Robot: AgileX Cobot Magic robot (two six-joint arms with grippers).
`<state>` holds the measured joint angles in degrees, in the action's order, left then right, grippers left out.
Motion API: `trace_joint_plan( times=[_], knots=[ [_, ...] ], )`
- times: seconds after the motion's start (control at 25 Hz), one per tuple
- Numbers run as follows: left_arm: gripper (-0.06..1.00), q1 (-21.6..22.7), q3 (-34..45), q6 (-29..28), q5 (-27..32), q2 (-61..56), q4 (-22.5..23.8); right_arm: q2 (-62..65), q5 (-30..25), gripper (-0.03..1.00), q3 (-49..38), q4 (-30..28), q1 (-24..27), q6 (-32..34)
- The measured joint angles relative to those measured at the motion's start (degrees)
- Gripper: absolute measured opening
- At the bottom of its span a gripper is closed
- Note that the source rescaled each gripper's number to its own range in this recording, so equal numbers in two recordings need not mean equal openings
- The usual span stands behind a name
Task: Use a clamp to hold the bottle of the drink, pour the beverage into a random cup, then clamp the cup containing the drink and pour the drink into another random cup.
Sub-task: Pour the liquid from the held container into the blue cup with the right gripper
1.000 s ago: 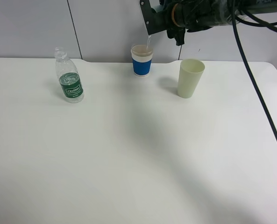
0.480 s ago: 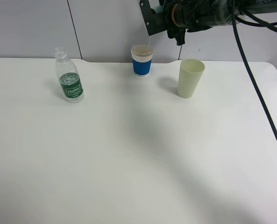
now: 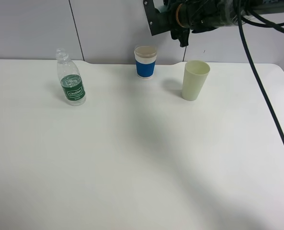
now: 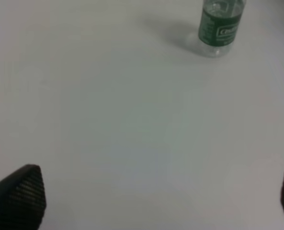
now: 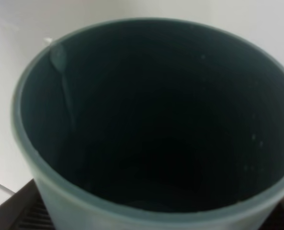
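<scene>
The thin stream that a second ago fell from the right gripper (image 3: 153, 21) into the paper cup (image 3: 145, 62) has stopped, and nothing else on the table (image 3: 132, 158) has shifted. The right gripper is clenched on the teal cup (image 5: 146, 211), which fills the right wrist view: its mouth faces the camera, the dark green inside shows a wet streak and a drop near the rim, and the black pads (image 5: 31, 215) press its wall at the lower edge. In the high view that arm hangs up at the back, just above and slightly right of the paper cup; the teal cup itself is hard to make out there against the black arm and cables. The paper cup stands upright at the far edge of the table, blue band round its middle, apart from the pale green tumbler (image 3: 195, 79), which stands upright to its right and a little nearer. The left gripper (image 4: 156, 201) is released, its two black fingertips (image 4: 19, 199) wide apart at the corners of the left wrist view, holding nothing, over bare table. The bottle (image 3: 71, 78) stands upright and uncapped, well to the left of the paper cup, a little clear liquid in it
</scene>
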<state>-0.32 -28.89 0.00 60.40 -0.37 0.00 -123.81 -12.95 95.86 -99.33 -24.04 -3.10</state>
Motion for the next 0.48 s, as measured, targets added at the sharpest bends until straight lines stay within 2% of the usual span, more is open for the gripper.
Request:
trace_joint_plan(
  times=[0.28,0.4,0.48],
  knots=[
    [1.00,0.00,0.00,0.00,0.00,0.00,0.00,0.00,1.55,0.00,0.00,0.00,-0.11,-2.11],
    [1.00,0.00,0.00,0.00,0.00,0.00,0.00,0.00,1.55,0.00,0.00,0.00,-0.11,0.97],
    [1.00,0.00,0.00,0.00,0.00,0.00,0.00,0.00,1.55,0.00,0.00,2.41,-0.11,5.10]
  ],
)
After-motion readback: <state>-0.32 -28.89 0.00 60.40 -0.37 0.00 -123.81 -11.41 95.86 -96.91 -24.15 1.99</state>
